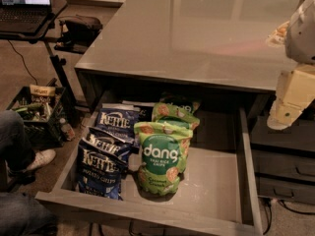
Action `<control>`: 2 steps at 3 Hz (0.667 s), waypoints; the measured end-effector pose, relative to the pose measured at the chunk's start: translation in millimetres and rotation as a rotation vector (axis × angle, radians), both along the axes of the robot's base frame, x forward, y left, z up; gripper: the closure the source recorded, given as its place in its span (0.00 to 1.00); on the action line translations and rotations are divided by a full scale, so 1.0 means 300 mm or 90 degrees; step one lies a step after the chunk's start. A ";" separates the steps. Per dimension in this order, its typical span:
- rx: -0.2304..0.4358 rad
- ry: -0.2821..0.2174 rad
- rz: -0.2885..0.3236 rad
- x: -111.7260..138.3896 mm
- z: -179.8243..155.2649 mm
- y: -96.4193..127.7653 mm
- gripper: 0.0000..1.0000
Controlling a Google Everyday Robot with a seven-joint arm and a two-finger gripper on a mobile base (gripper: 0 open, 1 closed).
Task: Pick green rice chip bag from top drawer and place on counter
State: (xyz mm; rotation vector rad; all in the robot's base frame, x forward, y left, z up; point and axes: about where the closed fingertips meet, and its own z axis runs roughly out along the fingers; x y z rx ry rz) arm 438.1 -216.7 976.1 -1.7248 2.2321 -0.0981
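Note:
The top drawer (246,176) is pulled open below the counter (197,33). A green rice chip bag (162,159) with white "dang" lettering stands upright in the middle of the drawer. Two more green bags (174,114) stand behind it. Blue Kettle chip bags (101,168) lean along the drawer's left side. My gripper (284,114) hangs at the right edge of the view, above and to the right of the drawer, beside the counter's front right corner. It holds nothing that I can see and is well apart from the bags.
The right half of the drawer floor (216,181) is bare. Smaller dark drawer fronts (283,166) sit at lower right. A laptop on a stand (24,4), a black crate (37,112) and a person's leg and shoe (27,159) are at left.

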 end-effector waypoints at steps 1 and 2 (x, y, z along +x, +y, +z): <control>0.000 0.000 0.000 0.000 0.000 0.000 0.00; 0.011 0.003 0.012 -0.004 -0.016 0.043 0.00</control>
